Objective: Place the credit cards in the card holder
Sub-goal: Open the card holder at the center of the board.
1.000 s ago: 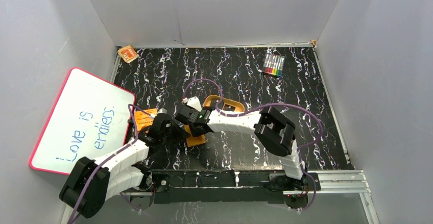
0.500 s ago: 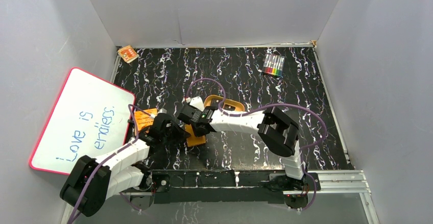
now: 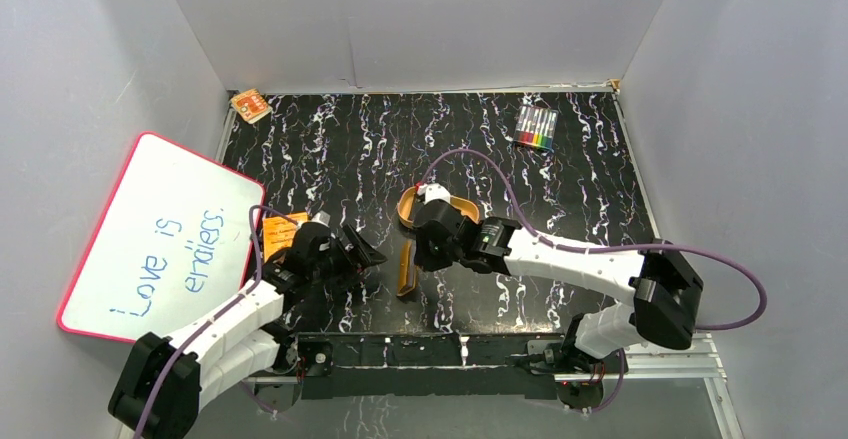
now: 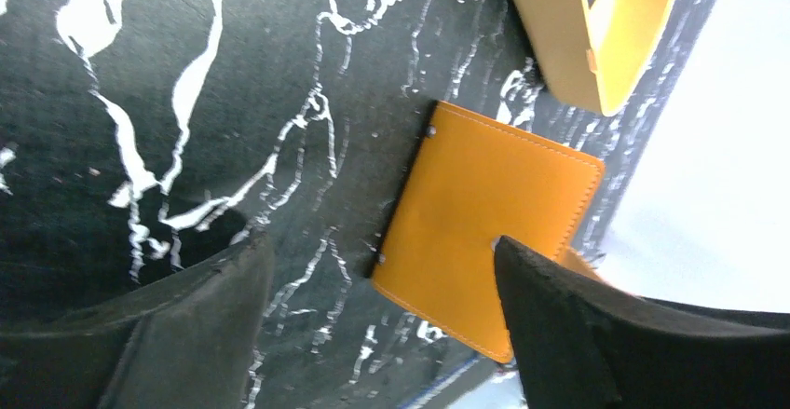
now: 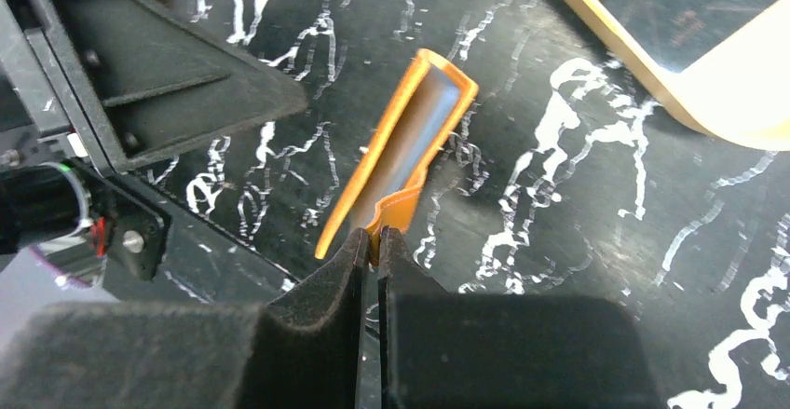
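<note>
- The right gripper [image 5: 373,246] was closed tight on the tab [image 5: 396,209] of the holder [image 5: 401,153], between the two arms and near the front of the table [image 3: 600,199].
- Held by this tab, the holder stood on its edge with the covers a little apart, so the pale sleeves [image 5: 421,129] showed. I think the pull on the tab was meant to open it.
- The left gripper [image 4: 377,260] was spread wide and held nothing. It pointed at the orange cover from the side, close to it. I could not tell if it touched. Probably it waited there to take the other cover.
- The tray [image 5: 652,92] lay just behind the holder. Something dark and glossy lay in it, maybe a card [image 5: 680,8], but I could not be sure.
- No card showed in the sleeves, so the filling seemed not yet begun.
- The tab was small and soft, so the holder could slip and close itself.
</note>
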Controlling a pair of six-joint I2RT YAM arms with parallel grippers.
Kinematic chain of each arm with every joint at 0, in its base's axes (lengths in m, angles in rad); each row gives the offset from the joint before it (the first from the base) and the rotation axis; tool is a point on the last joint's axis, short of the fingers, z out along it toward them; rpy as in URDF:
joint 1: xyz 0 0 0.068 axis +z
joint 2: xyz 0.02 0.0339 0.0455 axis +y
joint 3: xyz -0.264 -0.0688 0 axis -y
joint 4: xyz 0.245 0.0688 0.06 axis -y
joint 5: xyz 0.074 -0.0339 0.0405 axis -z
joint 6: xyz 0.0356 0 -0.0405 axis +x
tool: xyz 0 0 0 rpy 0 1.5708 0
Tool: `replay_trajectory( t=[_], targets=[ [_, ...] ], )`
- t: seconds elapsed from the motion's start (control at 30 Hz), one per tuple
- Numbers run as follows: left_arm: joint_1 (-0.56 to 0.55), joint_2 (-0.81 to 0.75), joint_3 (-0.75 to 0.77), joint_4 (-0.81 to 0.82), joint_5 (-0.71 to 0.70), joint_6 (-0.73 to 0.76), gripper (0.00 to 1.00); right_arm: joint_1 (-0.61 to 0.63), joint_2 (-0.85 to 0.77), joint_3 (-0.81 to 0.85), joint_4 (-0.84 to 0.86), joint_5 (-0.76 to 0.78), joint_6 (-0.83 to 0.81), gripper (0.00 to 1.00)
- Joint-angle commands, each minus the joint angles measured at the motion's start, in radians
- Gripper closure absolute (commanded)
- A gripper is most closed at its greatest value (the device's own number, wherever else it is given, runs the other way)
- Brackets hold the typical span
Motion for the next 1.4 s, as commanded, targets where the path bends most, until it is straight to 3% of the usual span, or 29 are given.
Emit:
replay_trajectory(
  t=[0.0, 0.57, 0.9, 1.1, 1.37],
  targets=[
    [0.006, -0.048, 0.033, 0.053, 0.096, 0.002, 0.1, -0.001, -0.047, -0.072, 0.176, -0.11, -0.019, 1.0],
    [0.0, 0.045, 0.102, 0.118, 0.187, 0.075, 0.09, -0.005, -0.065, -0.081, 0.23, -0.136, -0.022, 1.0],
    [-0.023, 0.135, 0.094, 0.153, 0.205, 0.093, 0.18, -0.011, -0.074, -0.084, 0.245, -0.139, -0.023, 1.0],
    [-0.028, 0.161, 0.086, 0.161, 0.2, 0.102, 0.32, -0.013, -0.077, -0.091, 0.242, -0.136, -0.019, 1.0],
    [-0.029, 0.17, 0.05, 0.136, 0.163, 0.123, 0.66, -0.018, -0.1, -0.126, 0.234, -0.122, -0.011, 1.0]
  ],
)
